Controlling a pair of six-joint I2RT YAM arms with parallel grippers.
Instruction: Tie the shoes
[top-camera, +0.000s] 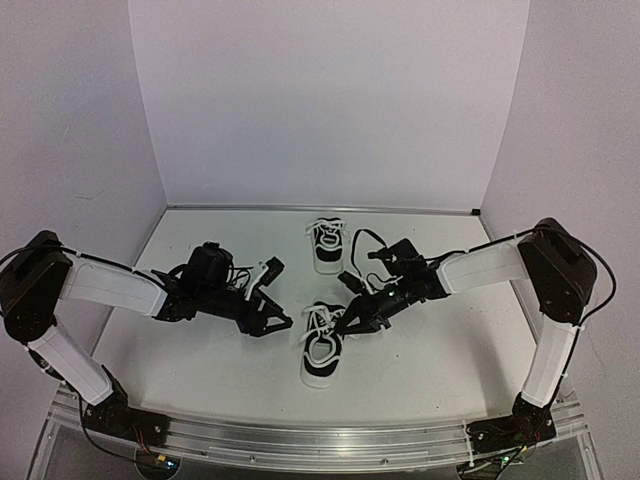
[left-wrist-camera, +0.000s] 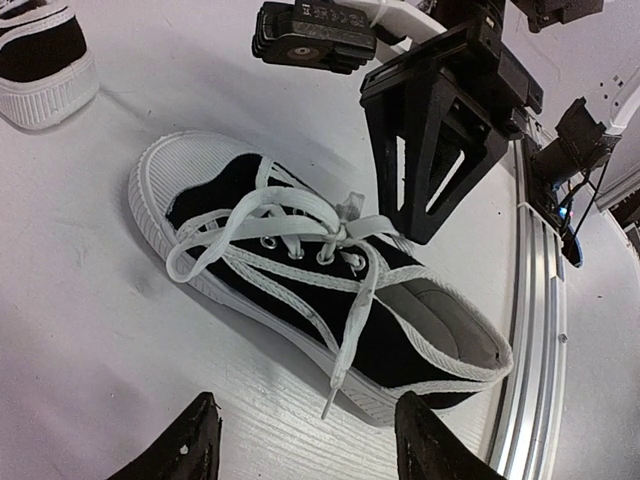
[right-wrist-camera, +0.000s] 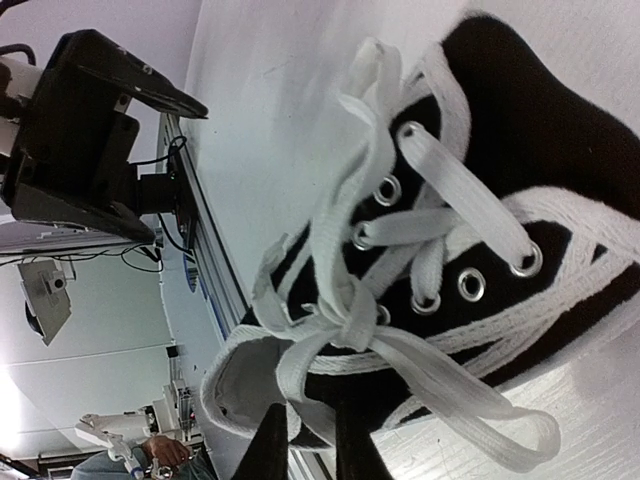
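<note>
Two black shoes with white soles and laces stand on the white table. One shoe (top-camera: 326, 245) is at the far centre. The near shoe (top-camera: 320, 345) lies between my grippers, its laces crossed in a loose knot (right-wrist-camera: 390, 310). My left gripper (top-camera: 283, 322) is open and empty, its tips (left-wrist-camera: 307, 400) just off the shoe's side (left-wrist-camera: 300, 290), with a loose lace end (left-wrist-camera: 340, 380) hanging between them. My right gripper (top-camera: 346, 325) is over the shoe's tongue; its fingers (right-wrist-camera: 308, 402) stand close together on a lace strand (right-wrist-camera: 290, 365) by the knot. It also shows in the left wrist view (left-wrist-camera: 425, 230).
An aluminium rail (top-camera: 320, 440) runs along the table's near edge, close behind the near shoe's heel (left-wrist-camera: 535, 330). White walls enclose the back and sides. The far shoe also shows in the left wrist view (left-wrist-camera: 40, 60). Cables hang from both wrists.
</note>
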